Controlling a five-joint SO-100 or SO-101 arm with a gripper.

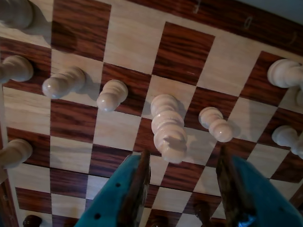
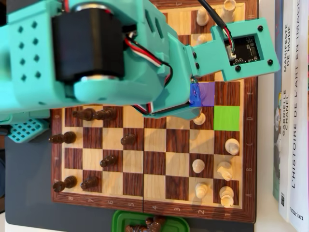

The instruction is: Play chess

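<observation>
In the wrist view my gripper (image 1: 183, 153) is open above the wooden chessboard (image 1: 132, 47), with squares and dark pieces visible between its teal, brown-padded fingers (image 1: 137, 187). Just ahead of the tips stands a tall white piece (image 1: 168, 135), with white pawns on either side (image 1: 112, 94) (image 1: 215, 124). In the overhead view the teal arm (image 2: 111, 53) covers the board's upper left and hides the jaws. Beside its lower edge are a purple square (image 2: 208, 94), a green square (image 2: 226, 118) and a white pawn (image 2: 199, 119). Dark pieces (image 2: 89, 114) stand on the left side.
More white pieces (image 2: 224, 170) fill the board's right columns in the overhead view. A green tray (image 2: 120, 220) with captured dark pieces sits below the board. Books (image 2: 289, 121) lie along the right edge. A teal arm base (image 2: 26, 130) is at the left.
</observation>
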